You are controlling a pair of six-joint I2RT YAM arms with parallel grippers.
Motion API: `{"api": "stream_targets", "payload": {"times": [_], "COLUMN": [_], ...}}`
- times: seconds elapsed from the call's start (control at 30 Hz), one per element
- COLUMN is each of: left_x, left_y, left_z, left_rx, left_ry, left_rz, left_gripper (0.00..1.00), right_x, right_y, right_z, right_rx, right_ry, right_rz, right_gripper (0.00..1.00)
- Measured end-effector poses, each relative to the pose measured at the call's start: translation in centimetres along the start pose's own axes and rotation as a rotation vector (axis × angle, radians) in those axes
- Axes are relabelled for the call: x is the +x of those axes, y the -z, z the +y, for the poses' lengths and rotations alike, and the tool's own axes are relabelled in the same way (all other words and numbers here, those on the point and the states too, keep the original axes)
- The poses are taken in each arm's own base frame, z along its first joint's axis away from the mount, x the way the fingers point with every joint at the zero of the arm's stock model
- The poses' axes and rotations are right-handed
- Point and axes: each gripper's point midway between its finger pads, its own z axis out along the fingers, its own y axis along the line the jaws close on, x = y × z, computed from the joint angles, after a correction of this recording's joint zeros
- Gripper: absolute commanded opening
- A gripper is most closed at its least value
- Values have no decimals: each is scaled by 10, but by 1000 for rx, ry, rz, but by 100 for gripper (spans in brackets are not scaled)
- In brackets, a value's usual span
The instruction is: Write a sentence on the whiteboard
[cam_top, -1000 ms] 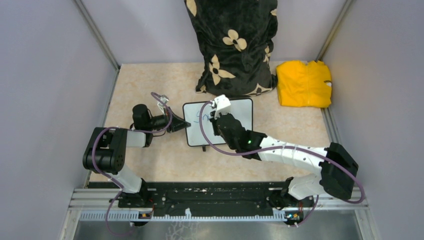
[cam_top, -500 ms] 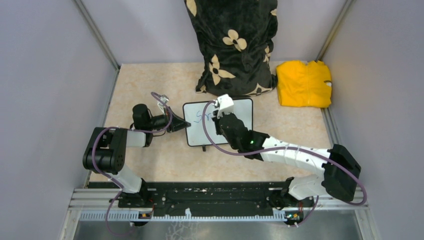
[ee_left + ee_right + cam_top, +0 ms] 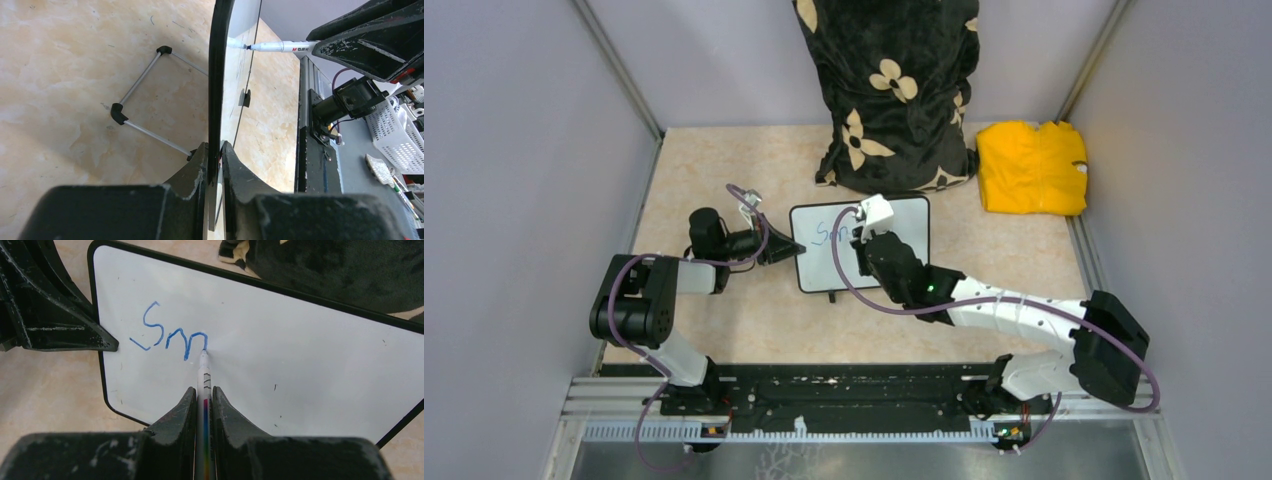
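Okay, top camera first. The whiteboard (image 3: 824,268) is used as the reference for everything here. Its left edge is pinched by the left gripper (image 3: 786,250), jaws nearly closed on the thin dark frame. The right gripper (image 3: 862,238) is moving over the middle of the board and is clamped on a marker, though the pen itself can barely be made out from up here. A bit of blue writing, the sentence (image 3: 829,233), can be spotted on the upper left part of the board. A black flowered cushion (image 3: 894,90) is found just past the board's far edge, and a yellow cloth (image 3: 1032,167) off beyond its far right corner.

Left wrist view: the board (image 3: 215,75) is seen edge-on, with its rim gripped tight between the fingers of the left gripper (image 3: 214,150). A white marker (image 3: 280,46) is pressed tip-first against the board's face. A thin wire stand (image 3: 118,114) is seen behind the board, and one small black foot (image 3: 245,97) on its long edge.

Right wrist view: the marker (image 3: 204,375) is squeezed in the narrow gap of the right gripper (image 3: 204,395), tip touching the white surface (image 3: 300,355). Only "Sm" (image 3: 170,337) is written, in blue, with the tip right at the end of the m. The left gripper (image 3: 107,342) is seen clamped at the board's left edge.
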Motion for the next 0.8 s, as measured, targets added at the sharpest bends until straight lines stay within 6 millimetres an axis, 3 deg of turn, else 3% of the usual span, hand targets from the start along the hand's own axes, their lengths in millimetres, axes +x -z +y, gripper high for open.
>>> {"api": "stream_targets", "payload": {"times": [0.67,0.8], "left_x": [2,2], "left_y": [-1,-1], "left_z": [-1,-1], "left_rx": [6,6], "left_ry": [1,0], "left_rz": [7,7], "left_gripper": [0,0], "right_x": [11,0], "right_y": [5,13], "right_z": [0,-3], "right_rx": [-18,-25], "right_ry": [2,-15], "right_rz": [39,11], "right_gripper": [0,0]}}
